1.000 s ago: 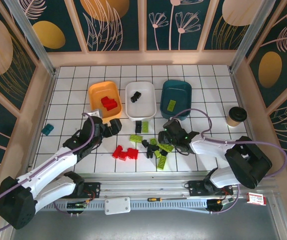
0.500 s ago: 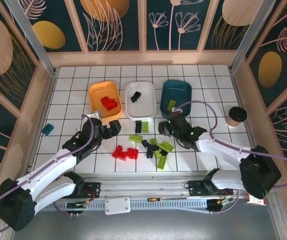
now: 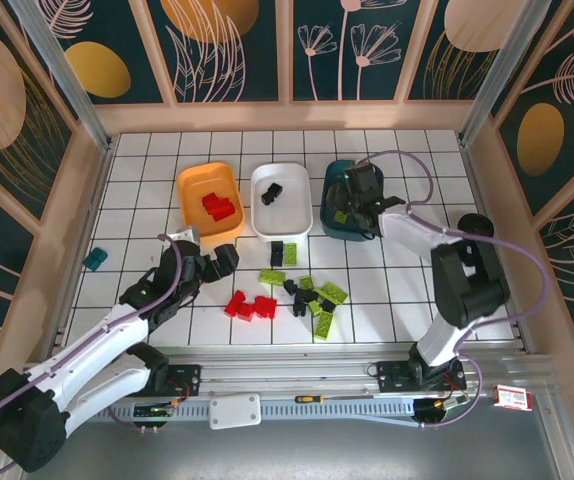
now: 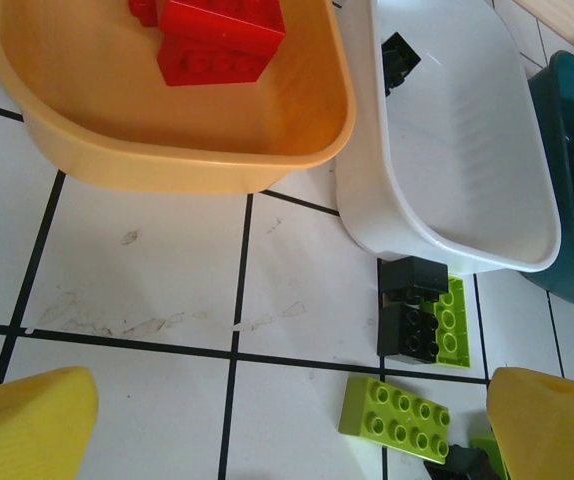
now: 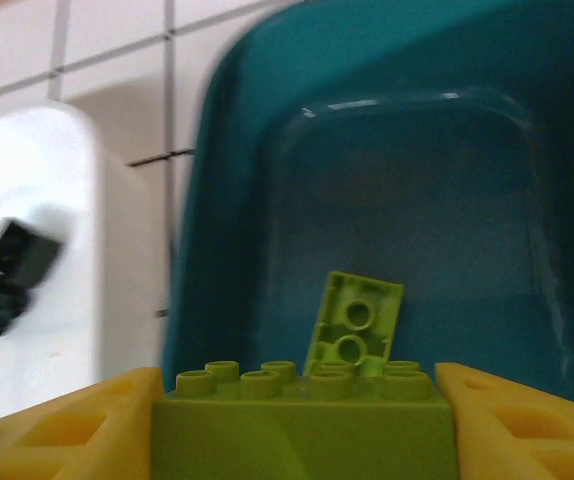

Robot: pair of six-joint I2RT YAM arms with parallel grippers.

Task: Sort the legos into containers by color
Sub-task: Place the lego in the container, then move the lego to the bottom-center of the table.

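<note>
My right gripper [image 3: 352, 197] hangs over the dark teal tray [image 3: 375, 178], shut on a lime green brick [image 5: 302, 430]. Another lime brick [image 5: 357, 320] lies inside that tray. My left gripper [image 3: 225, 256] stands open well above the tiles, in front of the orange tray [image 3: 189, 186]; nothing sits between its fingers [image 4: 27, 425]. Red bricks [image 3: 217, 206] lie in the orange tray, and a black brick [image 3: 271, 193] in the white tray [image 3: 299, 190]. Loose on the tiles are red bricks [image 3: 250, 305], lime bricks [image 3: 272, 277] and black bricks [image 3: 283, 250].
A small teal block [image 3: 95, 260] lies at the left. A black-lidded paper cup [image 3: 472, 232] stands at the right, close to my right arm. Wooden walls ring the tiled floor. A black brick beside a lime one [image 4: 407, 320] touches the white tray's front wall.
My right arm has swung from the brick pile back to the teal tray, carrying the lime brick. The left gripper has barely shifted and stays open.
</note>
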